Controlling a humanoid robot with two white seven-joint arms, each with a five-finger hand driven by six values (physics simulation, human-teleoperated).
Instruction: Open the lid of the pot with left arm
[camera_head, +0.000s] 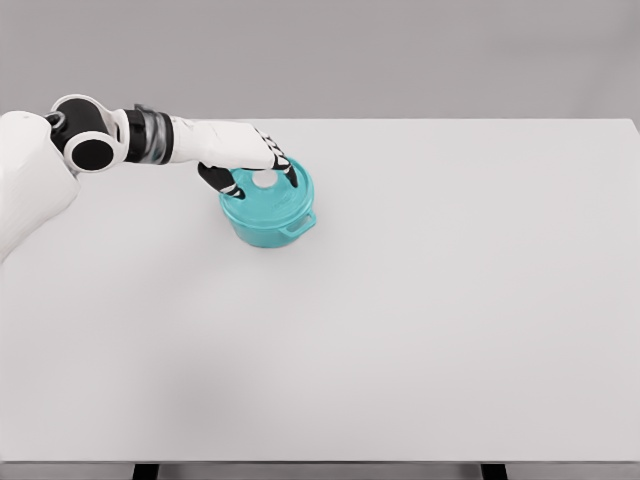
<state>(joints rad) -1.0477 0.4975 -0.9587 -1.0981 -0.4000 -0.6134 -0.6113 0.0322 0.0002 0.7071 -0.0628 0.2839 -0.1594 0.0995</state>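
Observation:
A teal pot (268, 222) stands on the white table (400, 320), left of the middle and toward the far side. Its teal lid (283, 197) rests on top, with a pale round knob (265, 181) in the middle. A side handle sticks out at the pot's right front. My left hand (258, 172) reaches in from the left and hangs right over the lid, its dark-tipped fingers (286, 172) spread open on either side of the knob. The thumb sits at the lid's left edge. The fingers do not yet clamp the knob. The right arm does not show.
The table's far edge runs just behind the pot. My left upper arm and shoulder (40, 170) fill the left side of the picture.

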